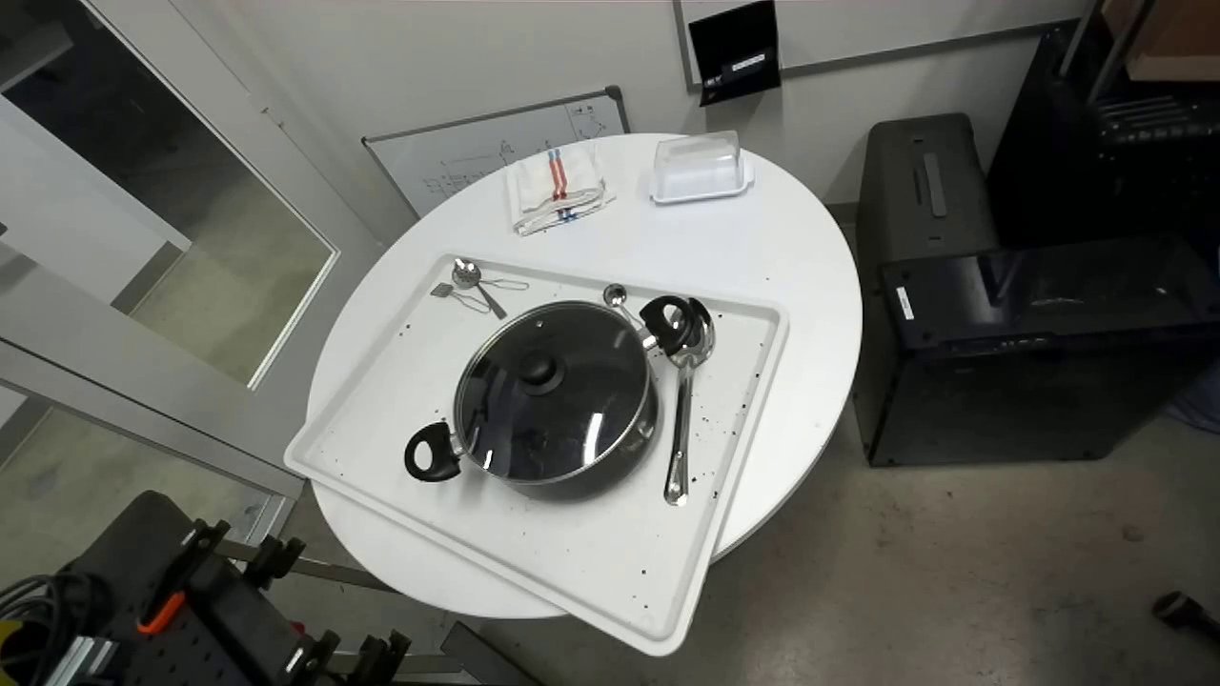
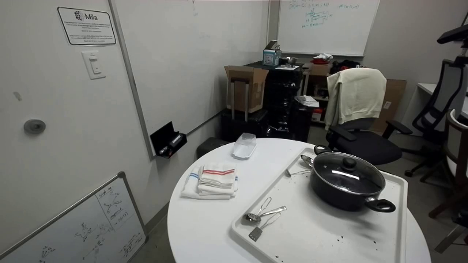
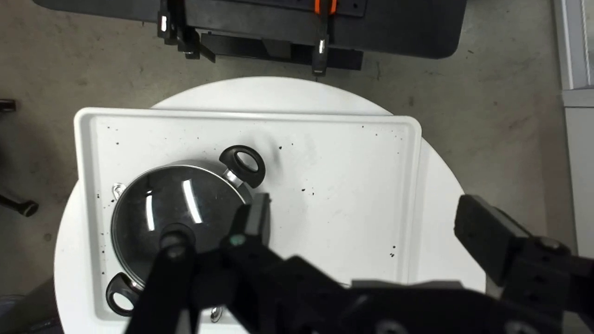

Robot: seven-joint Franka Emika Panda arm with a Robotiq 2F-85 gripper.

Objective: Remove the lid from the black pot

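Beside whiteboard, table with pot

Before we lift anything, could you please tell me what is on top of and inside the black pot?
The lid rests on the black pot, knob up. Its dark surface covers the inside, so whether the pot holds anything cannot be seen.

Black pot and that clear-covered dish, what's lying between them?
In an exterior view, a small metal ladle, the tray's rim and some white tabletop lie between the black pot and the clear-covered dish.
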